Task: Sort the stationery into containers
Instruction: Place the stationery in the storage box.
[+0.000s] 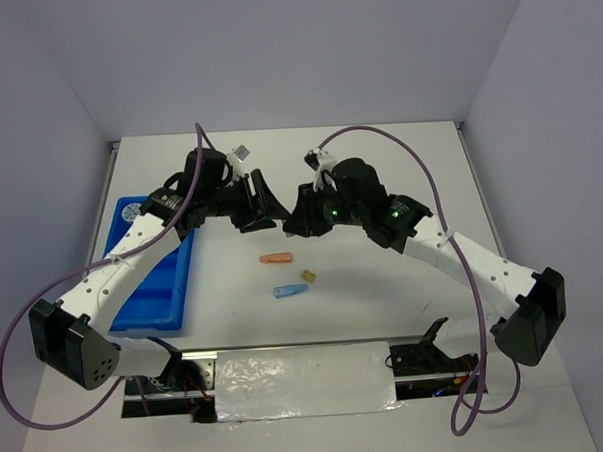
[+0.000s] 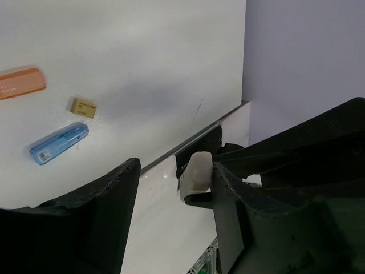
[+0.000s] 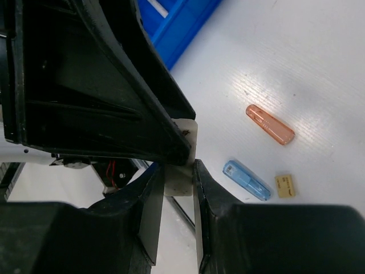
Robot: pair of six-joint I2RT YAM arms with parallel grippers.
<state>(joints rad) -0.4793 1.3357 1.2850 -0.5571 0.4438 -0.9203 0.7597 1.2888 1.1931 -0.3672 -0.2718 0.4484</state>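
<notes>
My right gripper (image 1: 299, 214) (image 3: 178, 184) is shut on a small pale grey block (image 3: 181, 165), held in the air over the table's middle. My left gripper (image 1: 271, 205) (image 2: 175, 197) is open and faces it. One of its fingers (image 3: 137, 103) lies against the block (image 2: 197, 173); the other finger (image 2: 85, 217) stands apart. An orange stick (image 1: 276, 258) (image 2: 20, 83) (image 3: 270, 124), a tan block (image 1: 308, 276) (image 2: 84, 107) (image 3: 285, 186) and a light-blue stick (image 1: 289, 291) (image 2: 59, 143) (image 3: 246, 180) lie on the table below. The blue tray (image 1: 159, 287) (image 3: 182, 23) lies at the left.
A round blue-and-white tub (image 1: 131, 208) sits at the tray's far end, partly hidden by the left arm. A purple cable (image 1: 419, 171) loops over the right arm. A foil-covered strip (image 1: 303, 378) runs along the near edge between the arm bases.
</notes>
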